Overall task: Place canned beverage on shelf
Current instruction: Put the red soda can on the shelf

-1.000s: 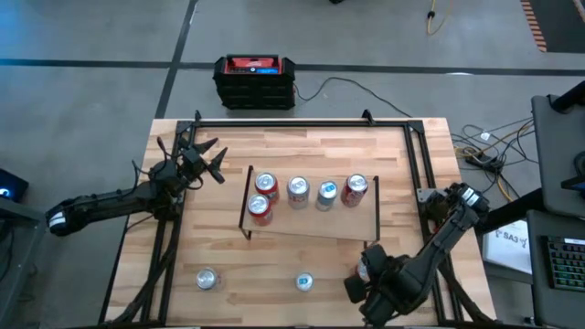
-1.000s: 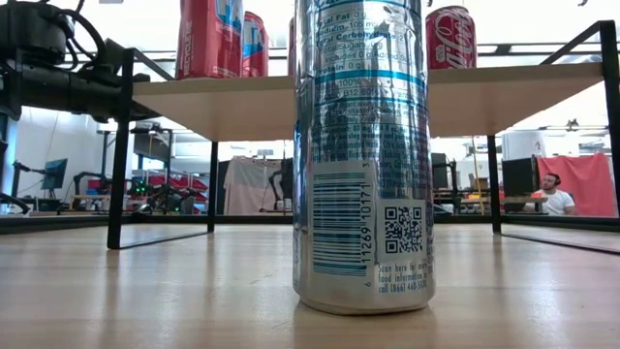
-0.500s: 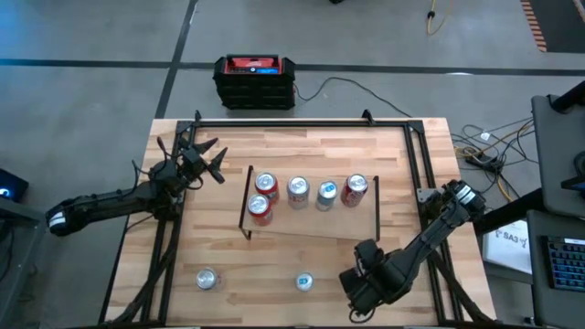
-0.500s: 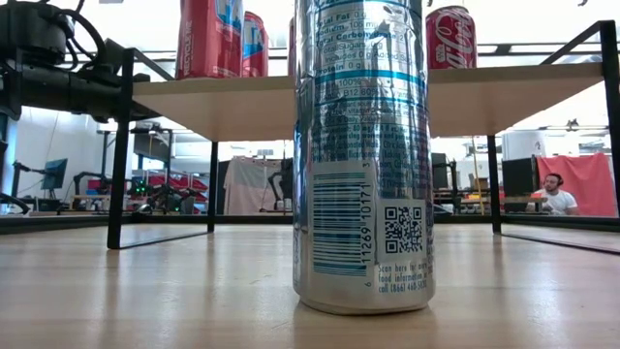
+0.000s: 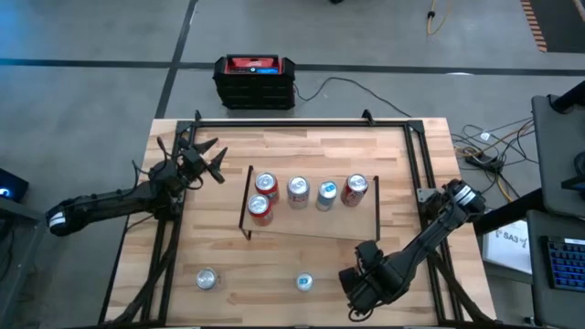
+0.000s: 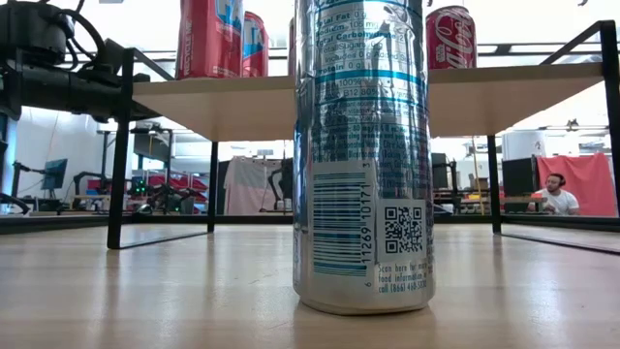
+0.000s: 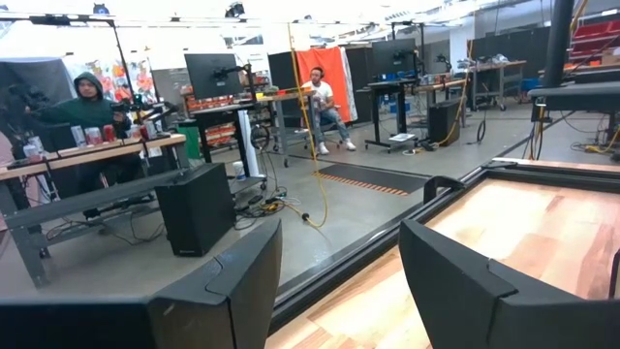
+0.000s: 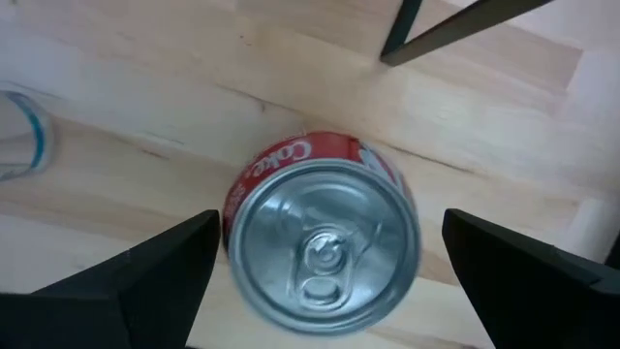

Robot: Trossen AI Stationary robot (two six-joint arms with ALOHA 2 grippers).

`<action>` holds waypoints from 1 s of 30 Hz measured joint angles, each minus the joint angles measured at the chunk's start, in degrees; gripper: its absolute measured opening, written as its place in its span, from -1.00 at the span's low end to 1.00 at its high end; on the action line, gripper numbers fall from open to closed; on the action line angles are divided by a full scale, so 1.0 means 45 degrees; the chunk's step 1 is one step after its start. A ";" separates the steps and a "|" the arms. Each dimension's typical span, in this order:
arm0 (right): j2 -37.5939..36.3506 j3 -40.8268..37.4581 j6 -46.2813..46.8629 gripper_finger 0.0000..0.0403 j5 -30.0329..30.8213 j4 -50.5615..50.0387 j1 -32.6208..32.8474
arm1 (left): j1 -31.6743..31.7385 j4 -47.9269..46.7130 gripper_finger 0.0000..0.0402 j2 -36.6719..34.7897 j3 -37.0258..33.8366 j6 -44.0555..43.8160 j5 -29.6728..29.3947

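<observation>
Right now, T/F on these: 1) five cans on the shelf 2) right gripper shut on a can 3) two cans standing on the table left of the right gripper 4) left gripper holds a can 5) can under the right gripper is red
1) Five cans stand on the shelf. True.
2) The right gripper is shut on a can. False: its fingers stand open on either side of the red can, above it.
3) Two cans stand on the table left of the right gripper. True: a silver can and a slim silver can.
4) The left gripper holds a can. False: it is open and empty, off the shelf's left end.
5) The can under the right gripper is red. True.
</observation>
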 joint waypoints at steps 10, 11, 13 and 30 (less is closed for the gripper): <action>-0.0050 0.0000 0.0465 0.90 0.0003 0.0388 0.0004 | 0.0005 -0.0004 -0.03 0.0003 0.0000 0.0000 0.0000; -0.0050 0.0000 0.0681 0.90 -0.0005 0.0384 0.0004 | 0.0001 -0.0004 -0.03 -0.0001 -0.0001 0.0000 0.0000; -0.0050 0.0000 0.1295 0.89 0.0018 0.0262 0.0004 | 0.0002 -0.0004 -0.03 0.0002 -0.0001 0.0000 -0.0005; -0.0074 -0.0049 0.3946 0.26 0.0693 0.0285 0.0004 | 0.0005 -0.0001 -0.03 0.0004 -0.0001 0.0000 -0.0005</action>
